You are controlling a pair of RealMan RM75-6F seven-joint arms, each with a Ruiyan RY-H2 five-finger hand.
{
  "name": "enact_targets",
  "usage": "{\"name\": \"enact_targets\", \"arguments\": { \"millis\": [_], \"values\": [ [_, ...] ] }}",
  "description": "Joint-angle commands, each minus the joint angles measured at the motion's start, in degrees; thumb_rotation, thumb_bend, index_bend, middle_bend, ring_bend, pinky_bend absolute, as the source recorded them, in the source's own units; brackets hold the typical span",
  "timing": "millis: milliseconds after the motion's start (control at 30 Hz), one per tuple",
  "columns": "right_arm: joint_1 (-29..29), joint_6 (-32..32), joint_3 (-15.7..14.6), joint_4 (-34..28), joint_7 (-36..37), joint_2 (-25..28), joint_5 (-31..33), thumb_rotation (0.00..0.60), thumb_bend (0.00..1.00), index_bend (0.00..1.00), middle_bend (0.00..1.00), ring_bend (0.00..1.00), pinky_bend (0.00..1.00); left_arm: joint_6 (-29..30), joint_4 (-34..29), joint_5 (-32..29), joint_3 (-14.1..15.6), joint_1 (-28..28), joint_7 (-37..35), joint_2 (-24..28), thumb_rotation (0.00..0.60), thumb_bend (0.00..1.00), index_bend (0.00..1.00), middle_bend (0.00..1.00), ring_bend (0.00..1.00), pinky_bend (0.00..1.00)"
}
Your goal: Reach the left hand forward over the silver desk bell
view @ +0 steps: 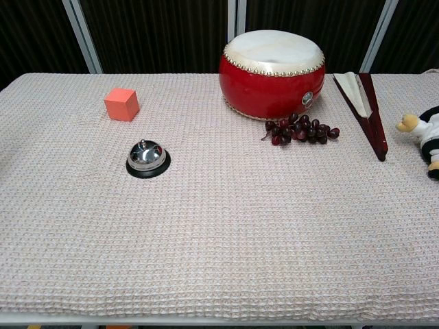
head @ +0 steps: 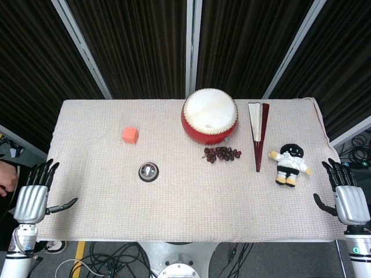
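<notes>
The silver desk bell [head: 148,171] on its black base stands on the left-centre of the cloth-covered table; the chest view shows the bell [view: 148,158] upright. My left hand [head: 35,194] hovers over the table's front-left corner, fingers straight and apart, thumb out, holding nothing, well to the left of and nearer than the bell. My right hand [head: 346,195] hovers the same way at the front-right corner, empty. Neither hand appears in the chest view.
An orange cube [head: 130,135] sits behind and left of the bell. A red drum [head: 210,116] stands at the back centre, dark grapes [head: 222,153] in front of it. A folded fan [head: 258,133] and a plush doll [head: 289,164] lie at right.
</notes>
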Motion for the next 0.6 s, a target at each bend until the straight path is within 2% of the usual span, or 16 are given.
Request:
{"name": "enact_targets", "arguments": {
  "millis": [33, 300, 600],
  "values": [
    [0.02, -0.06, -0.03, 0.1, 0.04, -0.04, 0.0, 0.6, 0.23, 0.0, 0.0, 0.0, 0.0, -0.09, 0.01, -0.07, 0.03, -0.01, -0.03, -0.02, 0.167, 0.0, 0.02, 0.0, 0.0, 0.0],
    [0.06, -0.18, 0.11, 0.2, 0.3, -0.06, 0.23, 0.6, 0.24, 0.0, 0.0, 0.0, 0.0, -0.63, -0.2, 0.31, -0.19, -0.71, 0.34, 0.21, 0.169, 0.0, 0.02, 0.0, 0.0, 0.0],
    [-0.2, 0.38, 0.22, -0.75, -0.05, 0.22, 0.24, 0.6, 0.24, 0.0, 0.0, 0.0, 0.0, -6.53, -2.48, 2.76, -0.79, -6.2, 2.92, 0.15, 0.167, 0.0, 0.02, 0.0, 0.0, 0.0]
  ]
}}
